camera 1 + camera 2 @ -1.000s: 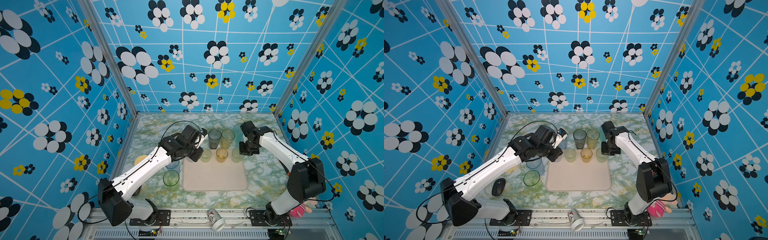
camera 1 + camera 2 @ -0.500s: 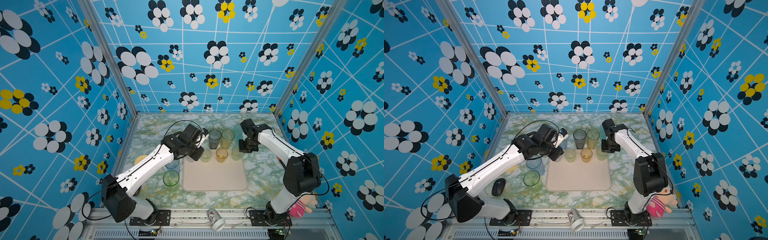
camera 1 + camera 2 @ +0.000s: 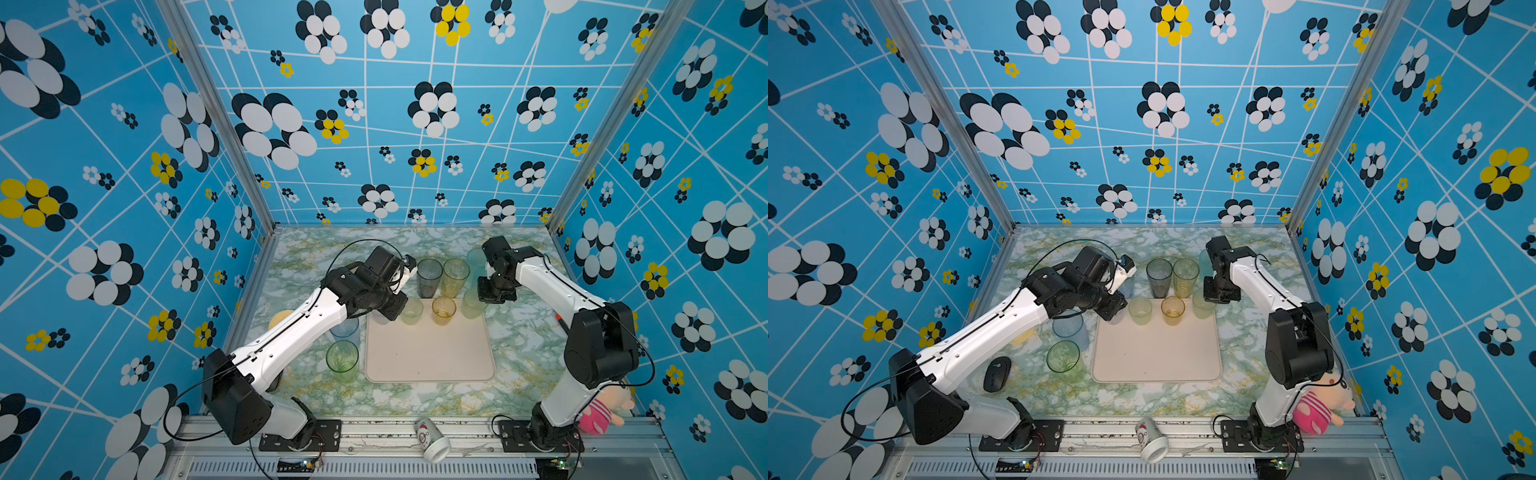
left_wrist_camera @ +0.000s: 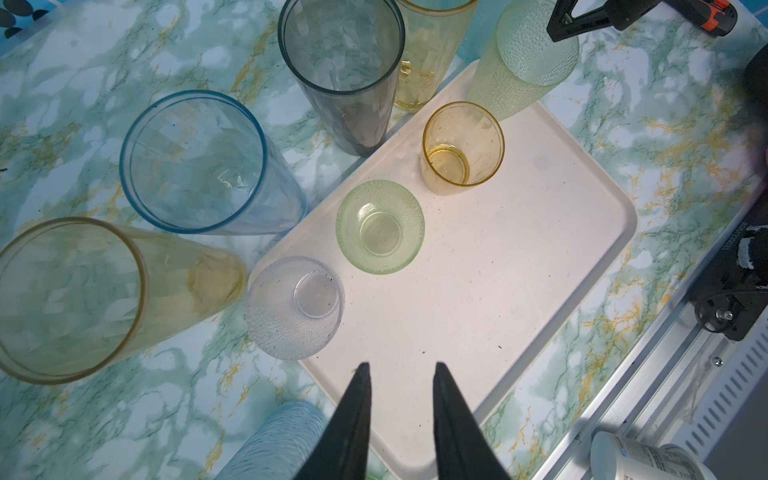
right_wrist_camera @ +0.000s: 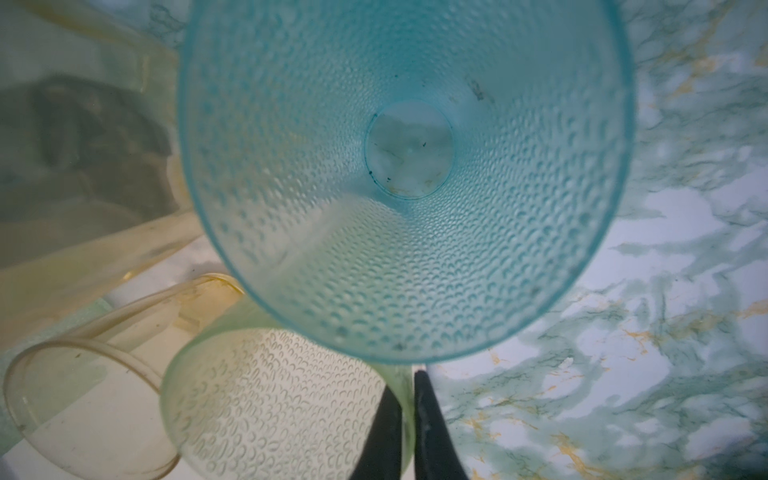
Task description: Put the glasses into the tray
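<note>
The cream tray (image 3: 430,353) (image 4: 478,291) holds short glasses along its far edge: clear dimpled (image 4: 295,307), green (image 4: 380,226) (image 3: 412,311) and amber (image 4: 461,149) (image 3: 444,309). A tall pale green dimpled glass (image 3: 473,303) (image 5: 270,395) stands at the far right corner. My right gripper (image 3: 485,297) (image 5: 409,374) is shut on its rim wall. My left gripper (image 3: 390,313) (image 4: 400,368) hangs open and empty over the tray's far left corner. Tall grey (image 3: 429,276), yellow (image 3: 455,276) and teal (image 3: 473,257) (image 5: 407,166) glasses stand just behind the tray.
Left of the tray stand a green glass (image 3: 342,357), a ribbed blue glass (image 3: 345,328), plus tall blue (image 4: 199,162) and amber (image 4: 83,291) glasses. A yellow dish (image 3: 280,320), a mouse (image 3: 996,374), a paper cup (image 3: 432,440) and a plush toy (image 3: 602,411) sit around the edges.
The right arm's elbow has drawn slightly inward while its gripper stays at the pale green glass. The left arm has barely moved.
</note>
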